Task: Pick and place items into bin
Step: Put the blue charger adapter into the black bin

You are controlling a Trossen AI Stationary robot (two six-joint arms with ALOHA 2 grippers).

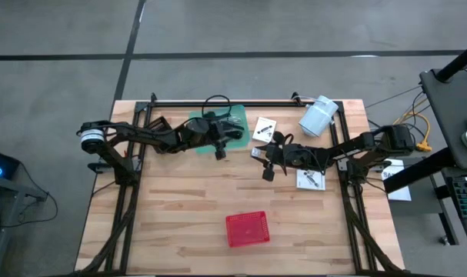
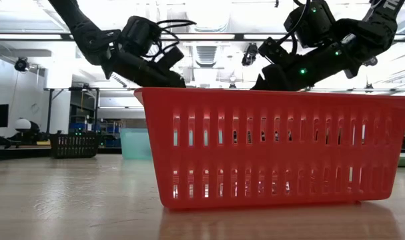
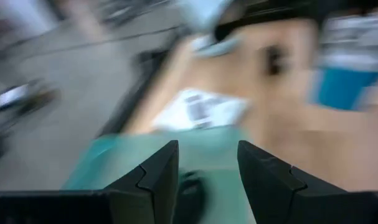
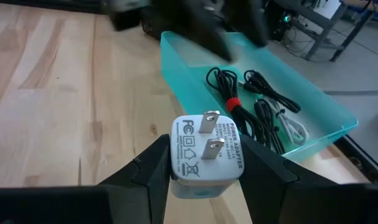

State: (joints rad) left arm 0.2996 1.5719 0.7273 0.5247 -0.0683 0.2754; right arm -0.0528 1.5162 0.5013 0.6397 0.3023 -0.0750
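Observation:
My right gripper (image 4: pixel 204 149) is shut on a white power adapter (image 4: pixel 207 155) with two metal prongs; in the high view it (image 1: pixel 267 163) hangs over the table's middle, right of the teal tray (image 1: pixel 202 123). The tray (image 4: pixel 313 106) holds several black coiled cables (image 4: pixel 223 81) and a white cable (image 4: pixel 291 127). My left gripper (image 3: pixel 207 168) is open over the tray (image 3: pixel 114 168), with a dark blurred thing (image 3: pixel 189 193) below its fingers; in the high view it (image 1: pixel 219 148) is over the tray's right half. The red bin (image 1: pixel 247 228) stands near the near edge. My right gripper pinches the white adapter's body (image 4: pixel 176 168) between its two fingers (image 4: pixel 152 165), one on each side face. The pronged face (image 4: pixel 208 121) points toward the wrist camera. The adapter is lifted clear of the table. Whether my left gripper touches the dark thing, I cannot tell.
A white card with black marks (image 1: pixel 264 128) lies right of the tray, another (image 1: pixel 311 179) under the right arm. A large white cylinder (image 1: pixel 319 115) lies at the far right. The red bin (image 2: pixel 275 147) fills the low view, both arms above it.

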